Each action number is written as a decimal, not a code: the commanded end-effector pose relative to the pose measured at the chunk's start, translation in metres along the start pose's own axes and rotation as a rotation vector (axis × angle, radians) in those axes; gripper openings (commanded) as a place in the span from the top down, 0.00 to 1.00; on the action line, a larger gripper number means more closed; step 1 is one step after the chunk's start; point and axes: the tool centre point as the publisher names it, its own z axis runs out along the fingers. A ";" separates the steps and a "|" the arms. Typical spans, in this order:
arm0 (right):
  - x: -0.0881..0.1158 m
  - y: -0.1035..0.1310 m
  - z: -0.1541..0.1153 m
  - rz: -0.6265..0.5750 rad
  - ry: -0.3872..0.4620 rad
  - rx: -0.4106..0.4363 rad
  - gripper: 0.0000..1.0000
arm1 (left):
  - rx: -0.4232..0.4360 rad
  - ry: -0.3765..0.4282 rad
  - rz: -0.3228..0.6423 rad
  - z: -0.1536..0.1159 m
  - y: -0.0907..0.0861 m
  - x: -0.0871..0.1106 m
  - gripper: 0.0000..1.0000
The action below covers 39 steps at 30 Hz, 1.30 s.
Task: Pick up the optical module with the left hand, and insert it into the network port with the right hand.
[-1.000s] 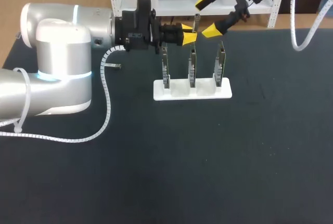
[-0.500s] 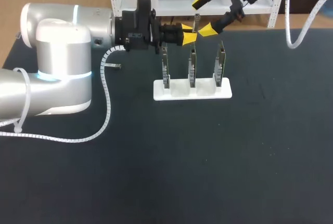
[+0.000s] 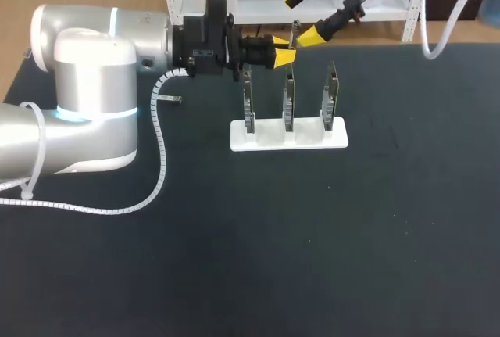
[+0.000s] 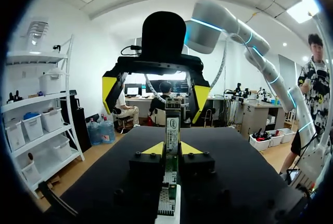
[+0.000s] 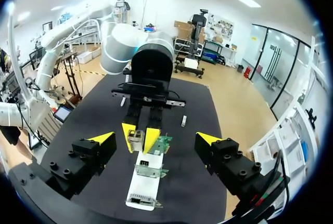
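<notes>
Left claw (image 3: 283, 57): closed on the optical module (image 4: 172, 125), held in the air above the tabletop (image 3: 312, 235), just beyond the white holder (image 3: 289, 137) of upright cards.
Module axis: crosswise to the left fingers, with the free end toward the right claw (image 3: 301, 15).
Right claw: spread wide and empty — its fingers stand either side of the module, not touching it.
Nearer arm: the right, judged best placed for the takeover.

Black table (image 3: 312, 259) bears a white rack (image 3: 288, 135) and, perhaps, a metal module (image 3: 176, 101).

The table (image 3: 328, 243) looks matt, the white stand (image 3: 269, 138) smooth plastic (module (image 3: 294, 30) metallic).
</notes>
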 end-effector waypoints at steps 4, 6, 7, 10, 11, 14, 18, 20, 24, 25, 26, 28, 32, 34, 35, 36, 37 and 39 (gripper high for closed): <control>-0.001 0.001 0.009 0.019 -0.012 -0.015 0.00 | -0.003 -0.001 0.001 0.001 0.000 0.001 1.00; -0.001 0.005 0.011 0.038 0.002 -0.007 0.00 | -0.003 -0.001 0.001 0.001 0.000 0.001 1.00; 0.000 0.007 0.011 0.043 0.004 -0.004 0.00 | -0.003 -0.001 0.001 0.001 0.000 0.001 1.00; 0.003 0.012 0.010 0.065 0.005 0.003 0.00 | -0.003 -0.001 0.001 0.001 0.000 0.001 1.00; 0.004 0.013 0.010 0.070 0.004 0.004 0.00 | -0.003 -0.001 0.001 0.001 0.000 0.001 1.00; 0.004 0.015 0.009 0.083 0.015 0.017 0.00 | -0.003 -0.001 0.001 0.001 0.000 0.001 1.00; 0.004 0.019 0.007 0.105 0.024 0.035 0.00 | -0.003 -0.001 0.001 0.001 0.000 0.001 1.00; 0.005 0.020 0.007 0.106 0.022 0.035 0.00 | -0.003 -0.001 0.001 0.001 0.000 0.001 1.00; 0.005 0.020 0.007 0.106 0.022 0.035 0.00 | -0.003 -0.001 0.001 0.001 0.000 0.001 1.00; 0.005 0.020 0.007 0.106 0.022 0.035 0.00 | -0.003 -0.001 0.001 0.001 0.000 0.001 1.00; 0.005 0.020 0.007 0.106 0.022 0.035 0.00 | -0.003 -0.001 0.001 0.001 0.000 0.001 1.00; 0.005 0.020 0.007 0.106 0.022 0.035 0.00 | -0.003 -0.001 0.001 0.001 0.000 0.001 1.00; 0.002 0.022 0.005 0.097 0.013 0.048 0.00 | -0.003 -0.001 0.001 0.001 0.000 0.001 1.00; 0.002 0.023 0.004 0.095 0.008 0.050 0.00 | -0.003 -0.001 0.001 0.001 0.000 0.001 1.00; 0.002 0.023 0.004 0.097 0.008 0.051 0.00 | -0.003 -0.001 0.001 0.001 0.000 0.001 1.00; 0.001 0.023 0.004 0.097 0.007 0.052 0.00 | -0.003 -0.001 0.001 0.001 0.000 0.001 1.00; 0.001 0.023 0.004 0.097 0.007 0.053 0.00 | -0.003 -0.001 0.001 0.001 0.000 0.001 1.00; 0.001 0.023 0.005 0.097 0.003 0.049 0.00 | -0.003 -0.001 0.001 0.001 0.000 0.001 1.00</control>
